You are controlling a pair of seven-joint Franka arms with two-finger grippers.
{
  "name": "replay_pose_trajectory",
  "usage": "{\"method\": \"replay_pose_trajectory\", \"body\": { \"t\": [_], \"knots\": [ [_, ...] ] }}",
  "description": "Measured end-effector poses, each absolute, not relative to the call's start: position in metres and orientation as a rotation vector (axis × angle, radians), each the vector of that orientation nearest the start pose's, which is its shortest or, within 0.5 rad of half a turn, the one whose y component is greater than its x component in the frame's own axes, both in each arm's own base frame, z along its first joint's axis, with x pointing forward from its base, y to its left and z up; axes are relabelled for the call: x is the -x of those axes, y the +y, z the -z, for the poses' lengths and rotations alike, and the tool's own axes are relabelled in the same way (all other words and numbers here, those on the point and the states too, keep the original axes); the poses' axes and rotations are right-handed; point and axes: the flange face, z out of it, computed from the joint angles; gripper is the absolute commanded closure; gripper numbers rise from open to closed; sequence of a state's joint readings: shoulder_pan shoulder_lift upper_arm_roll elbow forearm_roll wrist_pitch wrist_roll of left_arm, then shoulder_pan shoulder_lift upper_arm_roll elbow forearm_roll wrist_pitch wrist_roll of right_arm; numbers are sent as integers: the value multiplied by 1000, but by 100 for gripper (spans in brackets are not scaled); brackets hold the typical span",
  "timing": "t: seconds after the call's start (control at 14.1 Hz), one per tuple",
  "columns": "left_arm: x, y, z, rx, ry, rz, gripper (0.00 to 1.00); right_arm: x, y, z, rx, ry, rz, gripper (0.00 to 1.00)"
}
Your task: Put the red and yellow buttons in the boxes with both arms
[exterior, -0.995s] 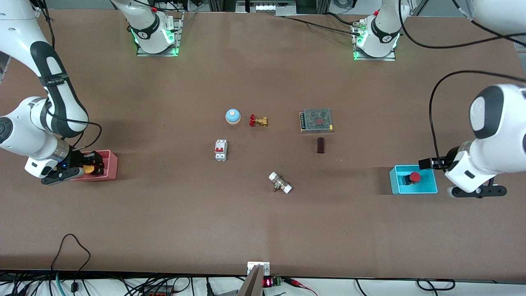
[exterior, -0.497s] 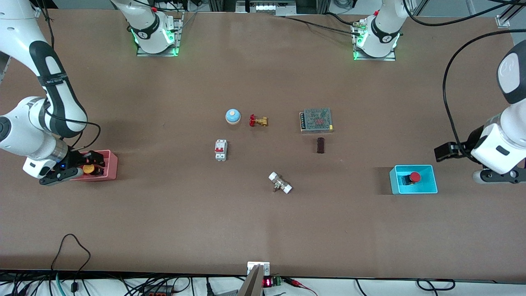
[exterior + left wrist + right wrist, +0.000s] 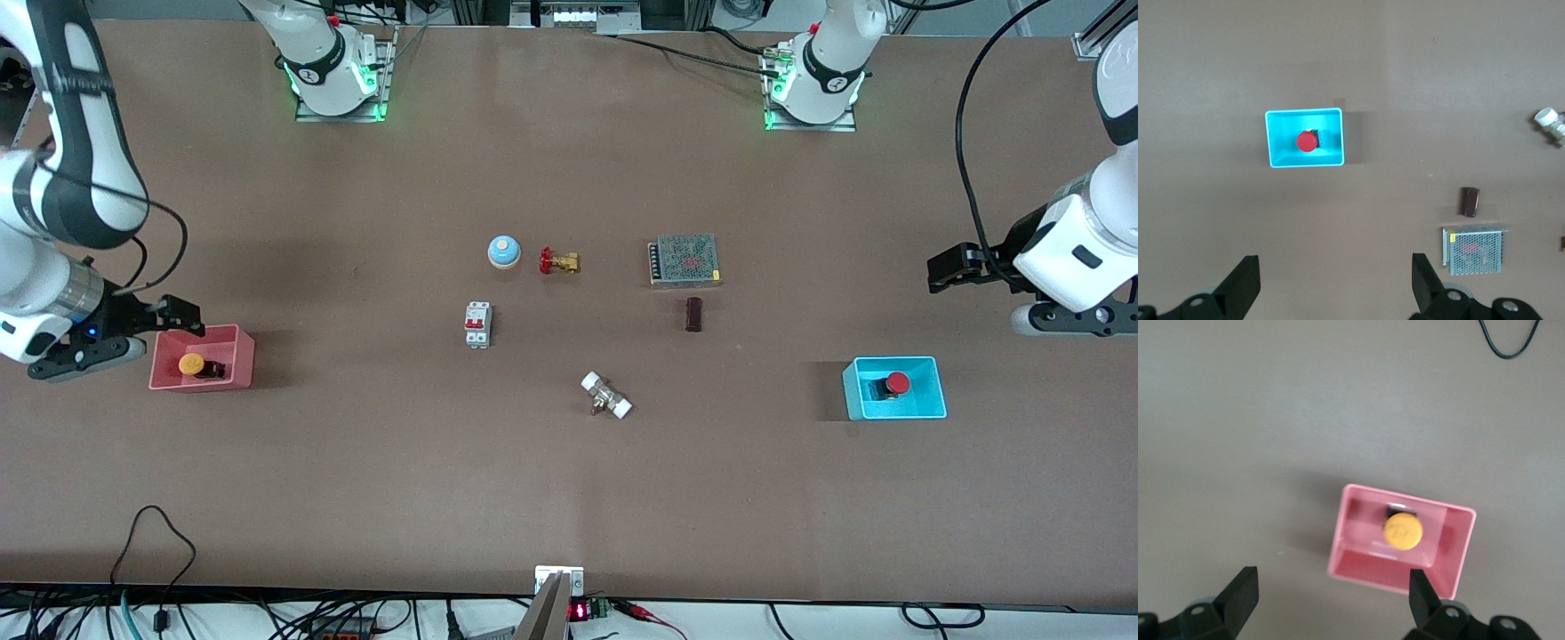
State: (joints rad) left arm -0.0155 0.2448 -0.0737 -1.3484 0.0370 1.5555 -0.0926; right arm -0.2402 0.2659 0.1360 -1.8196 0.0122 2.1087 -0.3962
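Both my grippers were up off the table and holding nothing. My right gripper (image 3: 182, 316) hung over the bare table at the right arm's end, just beside the pink box (image 3: 240, 360), its 2 fingers (image 3: 1238, 593) spread wide apart with only air between them. In the right wrist view the pink box (image 3: 1458, 550) sat below me, its near edge partly hidden by one fingertip. The yellow button (image 3: 192, 364) lay inside that pink box, tipped on its side, its round cap toward the right arm's end and its black base pointing toward the middle of the table. From the wrist, that yellow button (image 3: 1403, 531) showed cap-up against one wall of the box.

My left gripper (image 3: 944, 268) hovered at the left arm's end of the table, over open brown surface, released as well, fingers (image 3: 1245, 287) parted wide. The cyan box (image 3: 933, 409) sat on the table nearer to the front camera than the spot under that gripper. The red button (image 3: 897, 383) rested in it, also on its side, black base toward the table's middle. In the left wrist view the cyan box (image 3: 1275, 157) and the red button (image 3: 1306, 141) lay well apart from my fingertips.

So 2 buttons were in 2 boxes, 1 in each, and neither gripper touched anything.
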Motion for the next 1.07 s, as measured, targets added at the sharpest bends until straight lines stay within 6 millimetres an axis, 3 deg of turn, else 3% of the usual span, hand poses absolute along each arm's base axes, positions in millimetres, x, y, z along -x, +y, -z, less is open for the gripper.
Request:
{"method": "replay_pose_trajectory", "body": {
  "t": [0.14, 0.36, 0.57, 0.78, 1.07],
  "knots": [
    [-607, -38, -574, 3123, -28, 75, 0, -615, -37, -445, 3084, -395, 46, 0],
    [-566, -36, -566, 3116, -32, 29, 0, -595, 6, -520, 3103, -318, 45, 0],
    [-554, -34, -563, 3111, -37, -38, 0, -575, 36, -566, 3106, -344, 29, 0],
    [-554, -34, -563, 3111, -37, -46, 0, -569, 60, -575, 3105, -370, 10, 0],
    [-551, -34, -562, 3108, -37, -82, 0, -567, 72, -572, 3156, -337, -14, 0]
  ]
}}
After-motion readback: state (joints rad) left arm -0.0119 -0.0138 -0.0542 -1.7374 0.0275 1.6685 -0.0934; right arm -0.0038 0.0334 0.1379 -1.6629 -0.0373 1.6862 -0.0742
